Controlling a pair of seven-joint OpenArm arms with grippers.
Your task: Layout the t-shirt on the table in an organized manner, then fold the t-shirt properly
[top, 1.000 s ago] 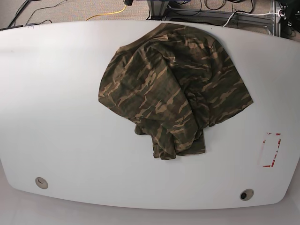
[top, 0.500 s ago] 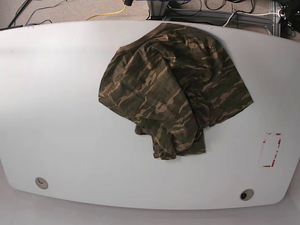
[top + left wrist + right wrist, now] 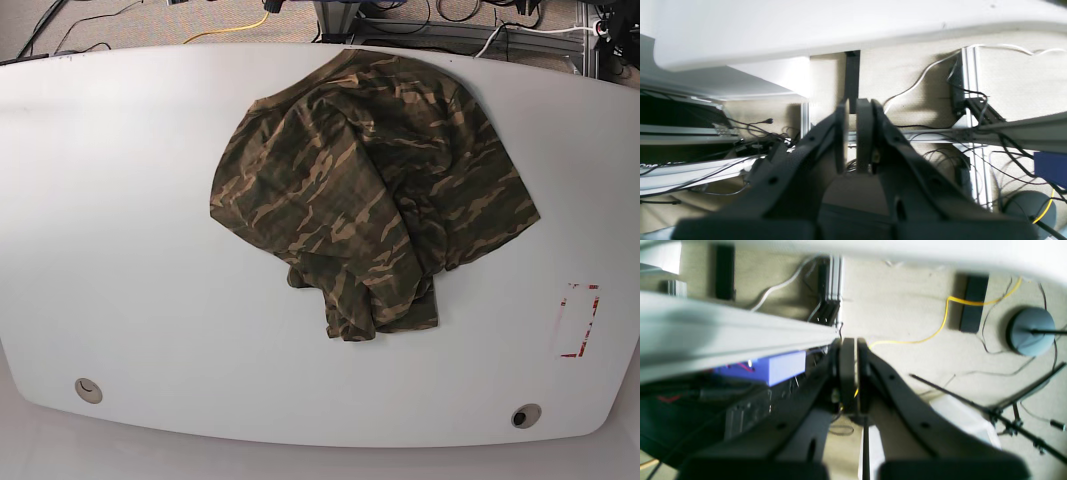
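The camouflage t-shirt (image 3: pixel 370 190) lies crumpled in a bunched heap on the white table (image 3: pixel 130 200), in the middle toward the far edge, with folds overlapping and one part trailing toward the near side. Neither gripper shows in the base view. In the left wrist view my left gripper (image 3: pixel 852 103) hangs off the table (image 3: pixel 806 26) over the floor, its fingers nearly together and holding nothing. My right gripper (image 3: pixel 855 341) is also off the table (image 3: pixel 940 250) and above the carpet, fingers pressed together with nothing between them.
Two round grommet holes (image 3: pixel 89 390) (image 3: pixel 525 415) sit near the front edge and a red tape rectangle (image 3: pixel 578 320) at the front right. Aluminium frame rails (image 3: pixel 973 133), cables and a yellow cord (image 3: pixel 940 323) lie on the floor beyond the table.
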